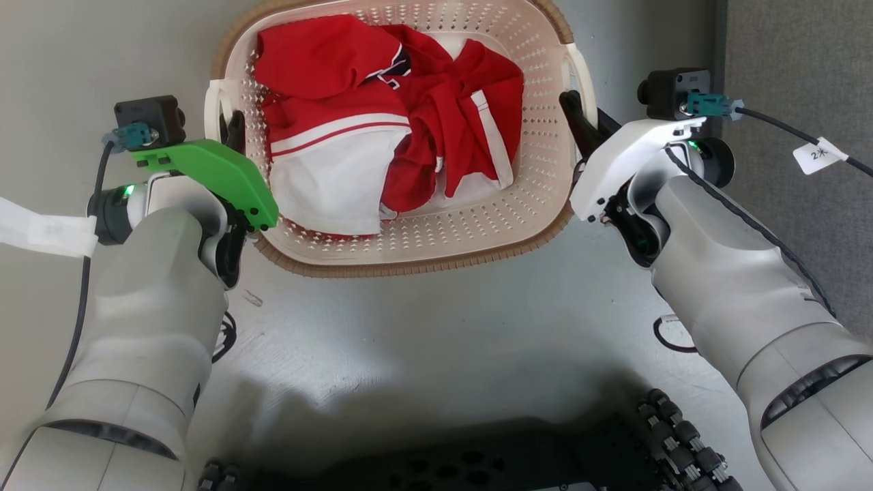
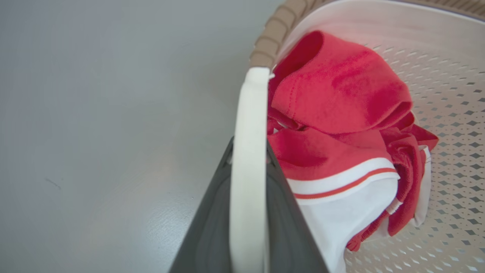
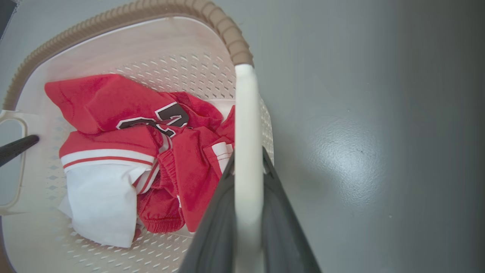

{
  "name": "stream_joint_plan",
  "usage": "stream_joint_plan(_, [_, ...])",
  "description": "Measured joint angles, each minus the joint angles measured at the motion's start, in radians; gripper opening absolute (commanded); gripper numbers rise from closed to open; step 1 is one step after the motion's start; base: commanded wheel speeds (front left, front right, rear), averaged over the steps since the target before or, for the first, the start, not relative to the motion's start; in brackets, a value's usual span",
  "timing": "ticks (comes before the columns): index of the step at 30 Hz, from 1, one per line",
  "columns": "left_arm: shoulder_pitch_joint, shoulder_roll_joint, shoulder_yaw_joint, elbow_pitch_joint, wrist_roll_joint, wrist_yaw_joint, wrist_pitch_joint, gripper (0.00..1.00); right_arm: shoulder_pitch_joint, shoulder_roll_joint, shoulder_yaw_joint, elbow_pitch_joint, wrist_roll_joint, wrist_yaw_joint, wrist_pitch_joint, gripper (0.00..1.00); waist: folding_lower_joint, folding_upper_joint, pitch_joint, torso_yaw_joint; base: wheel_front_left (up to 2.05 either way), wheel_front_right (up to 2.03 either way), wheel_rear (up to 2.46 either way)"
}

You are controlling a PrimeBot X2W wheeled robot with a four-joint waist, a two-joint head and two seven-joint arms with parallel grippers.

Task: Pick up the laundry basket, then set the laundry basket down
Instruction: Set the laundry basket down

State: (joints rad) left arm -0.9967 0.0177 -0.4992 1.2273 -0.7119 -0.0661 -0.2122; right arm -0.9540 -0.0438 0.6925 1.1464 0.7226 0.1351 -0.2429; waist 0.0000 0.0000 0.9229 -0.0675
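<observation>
The laundry basket point(image 1: 436, 235) seen from the head view, with two wrist views. **Writing:** a white tag point(image 1: 818, 155) on the cable by the right wrist bears a "2" and a further small mark that cannot be read. Dark numerals edged in white show on the red cloth in the right wrist view, folded and not legible in full. **Contents:** the cream perforated basket, with its brown woven-look rim, holds crumpled red and white garments point(image 1: 382, 129) with red-and-white striped bands. They lie heaped across its bottom.

**Position:** the basket lies ahead of the robot over a grey floor point(image 1: 436, 354), between the two arms. Whether it rests on the floor cannot be told.

**Grasp:** the left gripper point(image 1: 235, 129) has its dark fingers point(image 2: 212, 227) closed narrowly on either side of the white left handle point(image 2: 248, 113). The right gripper point(image 1: 573, 109) likewise pinches the right handle point(image 3: 246, 113) between its fingers point(image 3: 284, 227). One left finger pokes through the far handle loop in the right wrist view.
</observation>
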Motion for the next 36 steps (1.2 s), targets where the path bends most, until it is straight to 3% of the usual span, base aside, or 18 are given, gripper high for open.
stream_joint_plan(22, [-0.024,0.000,0.000,0.015,-0.001,-0.023,0.000,0.00,-0.002,-0.002,0.010,0.000,0.009,0.000,-0.013,0.00,-0.0001,0.0000,0.012,0.003,0.00,0.00,0.00])
stream_joint_plan(23, [-0.025,-0.001,-0.002,0.016,-0.001,-0.026,0.000,0.00,-0.002,-0.004,0.013,-0.004,0.009,0.000,-0.013,0.19,-0.0001,0.0000,0.011,0.004,0.00,0.00,0.00])
stream_joint_plan(24, [-0.025,-0.001,-0.001,0.018,-0.001,-0.028,0.000,0.42,-0.002,-0.005,0.015,-0.009,0.010,0.000,-0.013,1.00,-0.0001,0.0000,0.010,0.004,0.00,0.00,0.00])
stream_joint_plan(25, [-0.026,0.000,0.001,0.022,-0.004,-0.028,0.000,1.00,-0.002,-0.007,0.016,-0.012,0.013,0.000,-0.012,1.00,0.0000,0.0000,0.009,0.004,0.00,0.00,0.00])
stream_joint_plan(29, [-0.028,0.029,0.005,0.027,-0.006,-0.029,0.000,1.00,-0.001,-0.030,0.021,-0.018,0.018,-0.002,-0.012,1.00,0.0000,0.0000,0.003,0.006,0.00,0.00,0.00])
stream_joint_plan(36, [-0.028,0.027,0.002,0.028,-0.007,-0.032,0.000,1.00,0.004,-0.030,0.029,-0.036,0.021,-0.004,-0.012,1.00,-0.0001,0.0000,-0.018,0.009,0.00,0.00,0.00])
